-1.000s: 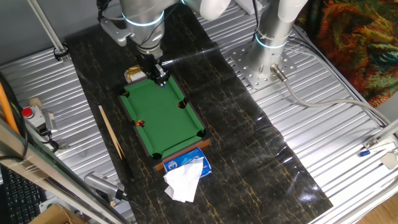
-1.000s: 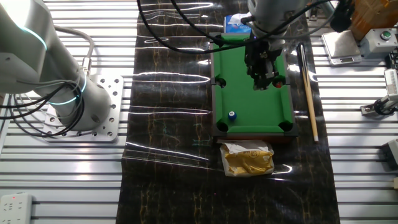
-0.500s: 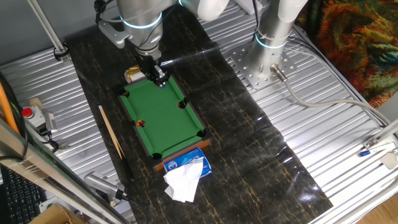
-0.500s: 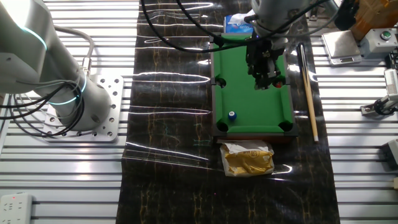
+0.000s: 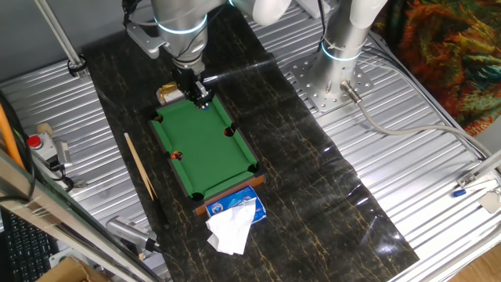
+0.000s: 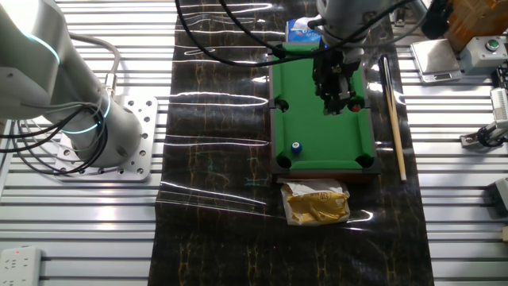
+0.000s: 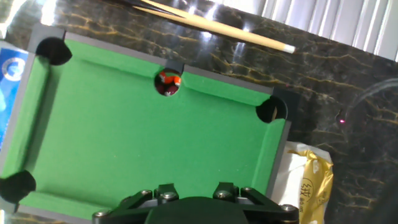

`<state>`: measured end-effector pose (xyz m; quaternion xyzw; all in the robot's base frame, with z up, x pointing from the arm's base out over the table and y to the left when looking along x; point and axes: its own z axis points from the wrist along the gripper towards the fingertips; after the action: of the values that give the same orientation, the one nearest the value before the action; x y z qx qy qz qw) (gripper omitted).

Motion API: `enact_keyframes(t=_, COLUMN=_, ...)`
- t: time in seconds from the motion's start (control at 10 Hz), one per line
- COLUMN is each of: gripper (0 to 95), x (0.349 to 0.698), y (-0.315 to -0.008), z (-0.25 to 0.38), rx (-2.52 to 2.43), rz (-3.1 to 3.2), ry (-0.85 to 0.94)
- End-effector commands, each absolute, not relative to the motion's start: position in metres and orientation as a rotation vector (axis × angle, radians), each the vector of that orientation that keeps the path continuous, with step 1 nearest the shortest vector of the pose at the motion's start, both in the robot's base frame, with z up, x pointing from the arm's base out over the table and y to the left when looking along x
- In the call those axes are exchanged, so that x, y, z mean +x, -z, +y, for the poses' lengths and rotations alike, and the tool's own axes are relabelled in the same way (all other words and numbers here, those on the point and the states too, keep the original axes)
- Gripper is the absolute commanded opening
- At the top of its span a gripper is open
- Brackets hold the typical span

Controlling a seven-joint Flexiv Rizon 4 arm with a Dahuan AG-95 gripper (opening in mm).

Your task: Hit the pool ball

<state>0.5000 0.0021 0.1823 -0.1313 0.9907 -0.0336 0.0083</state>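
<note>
A small green pool table [image 5: 205, 149] lies on the dark mat and also shows in the other fixed view [image 6: 321, 127] and the hand view [image 7: 124, 124]. A blue and white ball [image 6: 295, 148] rests on the felt near a corner pocket. A red ball [image 7: 168, 81] sits in a side pocket [image 6: 355, 106]. My gripper [image 6: 338, 97] hangs well above the felt near that side pocket, a good way from the blue ball, and looks partly open and empty [image 5: 200, 98]. The hand view shows its two fingers apart at the bottom edge.
A wooden cue stick [image 6: 391, 111] lies on the mat beside the table [image 5: 139, 164] [image 7: 211, 26]. A gold packet [image 6: 317, 203] lies at one end. A blue tissue box [image 5: 235, 207] with white tissue lies at the other. A second robot base [image 6: 87, 119] stands nearby.
The gripper has not moved. The balls have not moved.
</note>
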Motion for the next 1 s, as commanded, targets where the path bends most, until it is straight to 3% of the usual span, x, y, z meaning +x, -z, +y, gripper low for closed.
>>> enact_keyframes(t=0.1, gripper=38.0, x=0.499, y=-0.182, z=0.001, rx=-0.41, rz=3.094, ry=0.118)
enact_keyframes(t=0.5, gripper=38.0, x=0.505, y=-0.184, z=0.001, rx=-0.376, rz=3.1, ry=0.122)
enact_keyframes(t=0.8, gripper=38.0, x=0.574, y=-0.21, z=0.006, rx=-0.447, rz=3.092, ry=0.12)
enact_keyframes(t=1.0, gripper=38.0, x=0.627, y=-0.229, z=0.018, rx=-0.749, rz=3.044, ry=0.128)
